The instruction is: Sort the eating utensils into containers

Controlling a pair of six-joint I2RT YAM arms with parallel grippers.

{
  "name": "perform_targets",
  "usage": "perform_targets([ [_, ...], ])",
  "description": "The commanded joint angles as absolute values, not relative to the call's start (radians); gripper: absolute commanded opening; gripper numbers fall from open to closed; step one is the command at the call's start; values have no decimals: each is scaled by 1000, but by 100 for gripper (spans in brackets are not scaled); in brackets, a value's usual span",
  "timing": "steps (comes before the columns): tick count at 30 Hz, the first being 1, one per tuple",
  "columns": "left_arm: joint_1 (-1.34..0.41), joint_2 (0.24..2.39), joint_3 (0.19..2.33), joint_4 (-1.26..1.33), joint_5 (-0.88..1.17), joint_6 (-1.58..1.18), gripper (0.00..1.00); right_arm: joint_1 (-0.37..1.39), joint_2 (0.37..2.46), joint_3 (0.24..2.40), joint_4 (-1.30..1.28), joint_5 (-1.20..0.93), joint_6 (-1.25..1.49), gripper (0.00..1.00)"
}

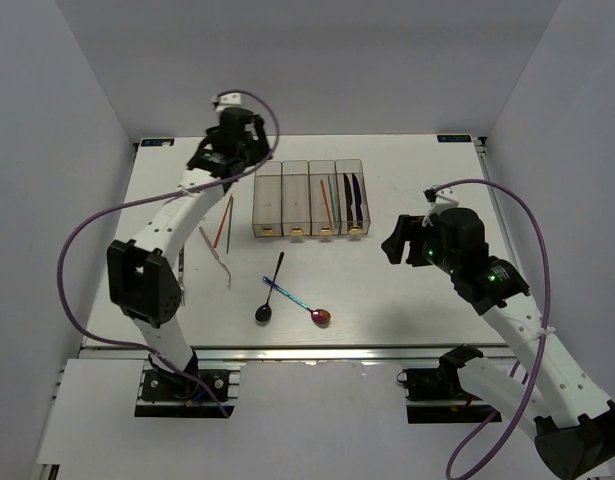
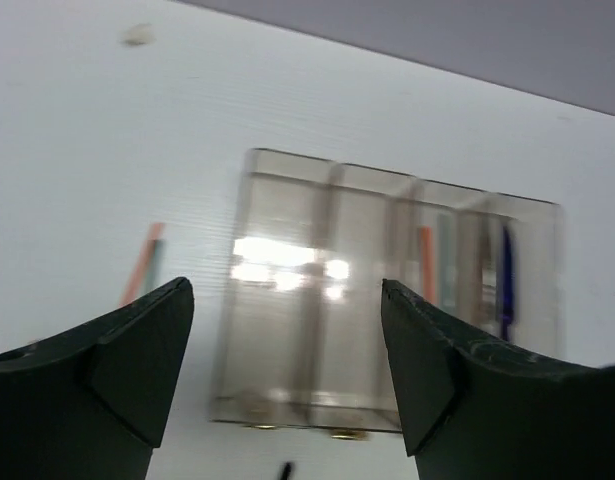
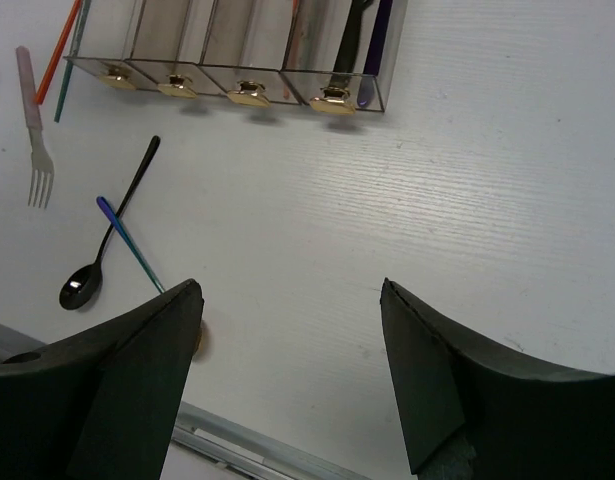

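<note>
Yellow marks (image 3: 249, 97) tag four clear bins' (image 1: 268, 195) near ends; left gripper (image 2: 287, 290) near them and right gripper (image 3: 287, 295) both gape empty.

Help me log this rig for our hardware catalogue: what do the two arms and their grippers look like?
Both the left arm and right arm have white links joined by boxy black joint housings. A purple cable loops loosely alongside each. Small green lights glow on the right arm's black housing. The left gripper and right gripper have matte black, wedge-shaped fingers.
</note>
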State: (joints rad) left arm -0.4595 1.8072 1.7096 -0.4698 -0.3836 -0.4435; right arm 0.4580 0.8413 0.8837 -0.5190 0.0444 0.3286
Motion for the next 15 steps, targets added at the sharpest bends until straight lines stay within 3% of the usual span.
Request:
perform_targets([
  [1, -322, 1770, 1608, -641, -329, -359, 85, 457, 824, 862, -457, -23, 316, 77],
  [4, -290, 1770, 1504, -651, -293, -293, 84, 456, 831, 854, -453, -46, 316, 77],
  [8, -212, 1808, 1457, -600, -186, -272, 60, 456, 833, 832, -430, -97, 319, 77],
  [15, -167, 1933, 1503, -586, -84, -255, 46, 457, 838, 822, -426, -106, 318, 77],
])
